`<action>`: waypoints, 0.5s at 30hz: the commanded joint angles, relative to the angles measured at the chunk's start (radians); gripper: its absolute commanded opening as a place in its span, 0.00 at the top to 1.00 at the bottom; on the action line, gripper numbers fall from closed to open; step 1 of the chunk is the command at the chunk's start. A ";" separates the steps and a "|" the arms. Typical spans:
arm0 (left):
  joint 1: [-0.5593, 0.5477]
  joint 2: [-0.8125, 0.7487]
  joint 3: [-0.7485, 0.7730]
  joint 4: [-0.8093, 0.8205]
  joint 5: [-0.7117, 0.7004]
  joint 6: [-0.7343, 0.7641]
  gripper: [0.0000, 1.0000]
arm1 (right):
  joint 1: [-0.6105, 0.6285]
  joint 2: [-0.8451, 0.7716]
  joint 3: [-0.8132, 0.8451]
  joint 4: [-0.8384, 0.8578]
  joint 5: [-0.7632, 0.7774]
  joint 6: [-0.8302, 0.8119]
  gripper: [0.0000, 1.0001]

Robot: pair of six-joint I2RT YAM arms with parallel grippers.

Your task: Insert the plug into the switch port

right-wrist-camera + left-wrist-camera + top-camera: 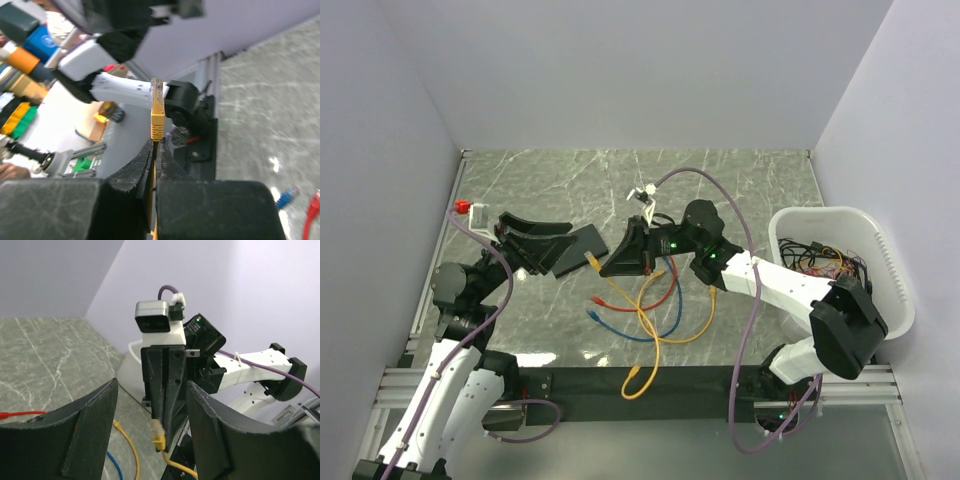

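Note:
The switch (586,242), a flat matte-black box, lies left of centre on the marble table. My left gripper (562,248) has its fingertips high above the table. In the left wrist view this gripper (152,386) stands open, with my right gripper, table and cables showing through the gap, and the switch is not visible there. My right gripper (610,264) is shut on a yellow cable just behind the plug (592,260). The plug (157,112) sticks out past the shut fingertips (150,150). Its tip is high above the table, well clear of the switch. The left wrist view shows the same plug (158,433) hanging from the right gripper (164,426).
Red (608,298) and blue (594,314) cable ends and loops of yellow cable (658,335) lie on the table in front of the switch. A white tub (897,262) holding more wires stands at the right. Grey walls enclose the table.

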 commanded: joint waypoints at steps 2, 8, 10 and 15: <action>0.001 0.006 0.015 0.084 0.086 -0.050 0.37 | 0.003 -0.049 0.007 0.166 -0.063 0.099 1.00; 0.000 0.023 0.013 0.089 0.132 -0.058 0.34 | 0.003 -0.054 0.018 0.147 -0.048 0.093 1.00; -0.002 0.023 0.011 0.101 0.154 -0.068 0.33 | 0.003 -0.052 0.023 0.147 -0.045 0.096 1.00; -0.029 0.046 0.021 0.078 0.174 -0.058 0.34 | 0.003 -0.049 0.036 0.143 -0.040 0.099 1.00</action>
